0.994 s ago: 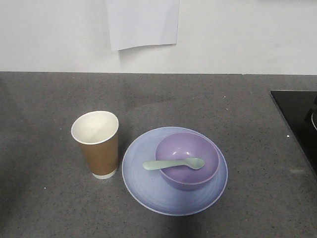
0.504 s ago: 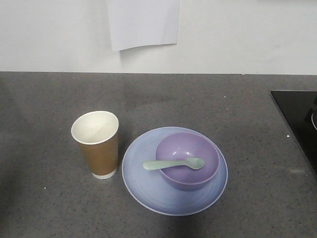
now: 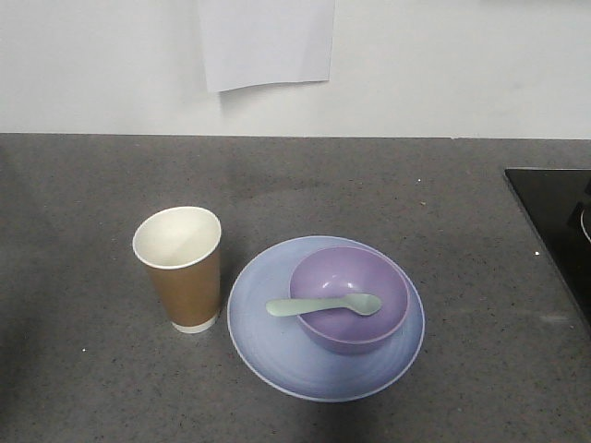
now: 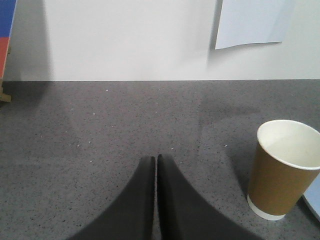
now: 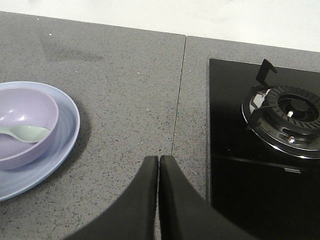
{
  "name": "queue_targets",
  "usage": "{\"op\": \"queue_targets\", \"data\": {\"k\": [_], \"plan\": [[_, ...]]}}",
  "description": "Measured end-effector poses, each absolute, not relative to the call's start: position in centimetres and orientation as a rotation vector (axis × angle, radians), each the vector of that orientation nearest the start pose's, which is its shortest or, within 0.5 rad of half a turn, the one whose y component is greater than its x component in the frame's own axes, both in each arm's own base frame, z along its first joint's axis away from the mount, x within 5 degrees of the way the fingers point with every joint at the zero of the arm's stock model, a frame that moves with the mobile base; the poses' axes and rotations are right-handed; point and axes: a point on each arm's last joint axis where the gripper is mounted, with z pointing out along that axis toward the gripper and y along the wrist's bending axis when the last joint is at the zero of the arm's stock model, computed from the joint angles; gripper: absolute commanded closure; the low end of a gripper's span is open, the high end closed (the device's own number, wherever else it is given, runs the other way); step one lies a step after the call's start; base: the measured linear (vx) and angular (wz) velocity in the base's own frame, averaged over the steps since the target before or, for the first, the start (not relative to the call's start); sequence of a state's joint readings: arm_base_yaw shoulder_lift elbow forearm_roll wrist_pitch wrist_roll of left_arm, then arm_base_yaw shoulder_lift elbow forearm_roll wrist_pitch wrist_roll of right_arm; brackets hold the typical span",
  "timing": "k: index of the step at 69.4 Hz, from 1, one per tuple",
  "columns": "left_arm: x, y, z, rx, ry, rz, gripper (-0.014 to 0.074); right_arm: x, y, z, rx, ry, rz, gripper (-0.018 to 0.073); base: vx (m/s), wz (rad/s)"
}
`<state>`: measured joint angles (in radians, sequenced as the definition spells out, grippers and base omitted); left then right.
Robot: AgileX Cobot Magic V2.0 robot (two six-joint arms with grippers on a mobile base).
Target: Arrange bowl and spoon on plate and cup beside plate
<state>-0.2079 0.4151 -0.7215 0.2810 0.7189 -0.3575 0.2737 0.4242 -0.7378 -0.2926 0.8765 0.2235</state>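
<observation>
Nothing moved over that last second: no object shifted, and no arm or hand came into the front view.

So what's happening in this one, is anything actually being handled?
Nothing is being handled. The lavender bowl sits on the pale blue plate, with the mint-green spoon resting across the bowl's rim, scoop inside. The brown paper cup stands upright beside the plate. Both grippers are shut and empty above bare countertop: the left gripper near the cup, the right gripper between the plate and the gas burner. The arrangement looks done.
</observation>
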Motion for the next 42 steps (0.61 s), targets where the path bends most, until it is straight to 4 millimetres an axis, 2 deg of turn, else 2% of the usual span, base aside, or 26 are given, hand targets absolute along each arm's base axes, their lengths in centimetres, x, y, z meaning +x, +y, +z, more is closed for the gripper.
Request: {"op": "queue_targets", "data": {"k": [19, 25, 33, 42], "plan": [[6.6, 0.3, 36.1, -0.061, 1.86, -0.069, 0.0604, 6.4, -0.3, 35.3, -0.103, 2.01, -0.032, 0.0569, 0.0, 0.0], [6.2, 0.3, 35.6, -0.025, 1.825, -0.062, 0.0604, 6.4, -0.3, 35.3, -0.104, 2.01, -0.033, 0.0569, 0.0, 0.0], [5.9, 0.1, 33.1, 0.03, 1.782, -0.046, 0.0604, 6.4, -0.3, 35.3, -0.104, 2.01, -0.033, 0.0569, 0.0, 0.0], [6.1, -0.2, 29.1, 0.083, 1.726, -0.029, 0.0604, 6.4, -0.3, 35.3, -0.104, 2.01, -0.033, 0.0569, 0.0, 0.0]]}}
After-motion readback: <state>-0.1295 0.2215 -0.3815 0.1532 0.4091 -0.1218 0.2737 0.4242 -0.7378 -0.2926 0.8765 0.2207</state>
